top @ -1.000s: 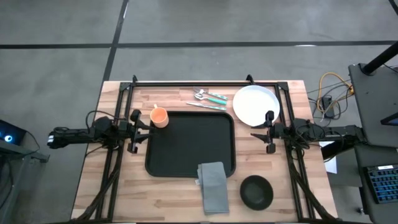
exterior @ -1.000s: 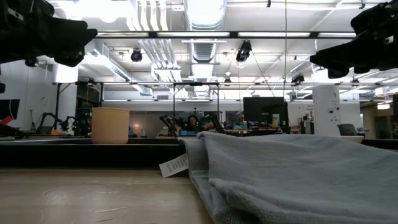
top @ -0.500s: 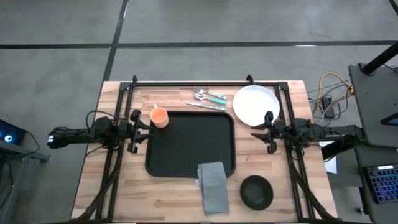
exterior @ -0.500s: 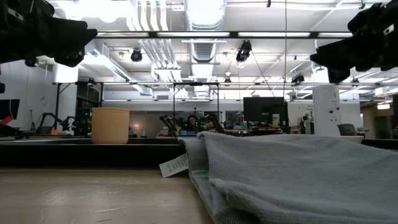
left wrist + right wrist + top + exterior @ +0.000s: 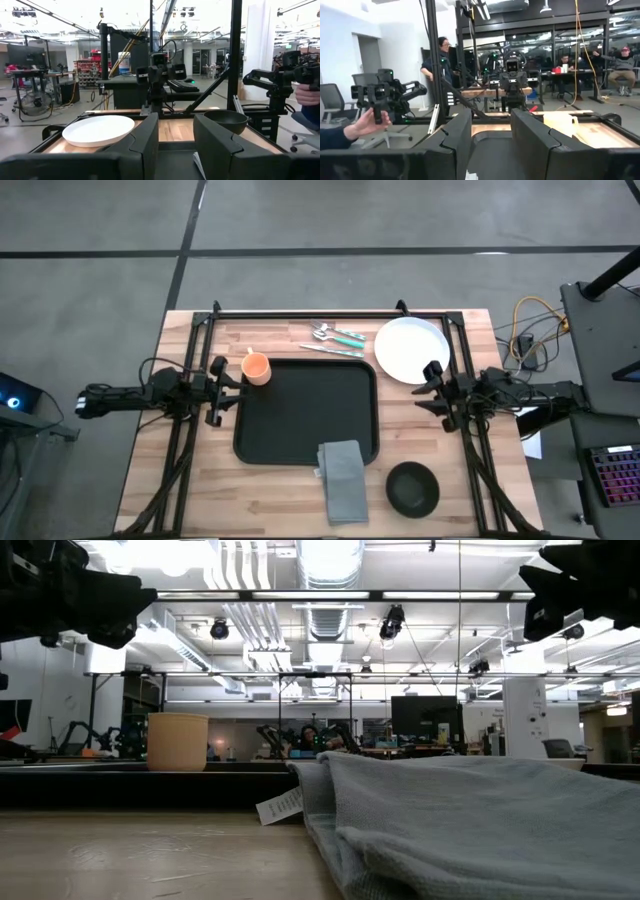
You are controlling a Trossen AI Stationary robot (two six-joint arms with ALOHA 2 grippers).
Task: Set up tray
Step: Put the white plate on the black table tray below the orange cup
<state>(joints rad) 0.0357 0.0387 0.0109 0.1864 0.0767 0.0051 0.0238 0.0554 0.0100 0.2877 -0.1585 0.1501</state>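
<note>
The black tray (image 5: 300, 410) lies flat in the middle of the wooden table. My left gripper (image 5: 221, 391) hovers open and empty at the tray's left edge, its fingers pointing toward the tray; its own view (image 5: 176, 145) shows the gap. My right gripper (image 5: 427, 388) hovers open and empty just right of the tray, near the white plate (image 5: 411, 349); its own view (image 5: 491, 142) shows the gap. An orange cup (image 5: 256, 367) stands upright on the tray, in its far left corner. A grey folded napkin (image 5: 343, 478) lies with its far end over the tray's near rim.
Cutlery with teal handles (image 5: 335, 340) lies beyond the tray's far edge. A black bowl (image 5: 412, 488) stands at the near right. A black frame rail (image 5: 320, 312) runs along the table's far edge. People show in the room beyond the table (image 5: 442, 55).
My right gripper has risen and drawn a little toward the table's right edge, turning slightly; it stays open. The left arm and all the things on the table have kept still.
</note>
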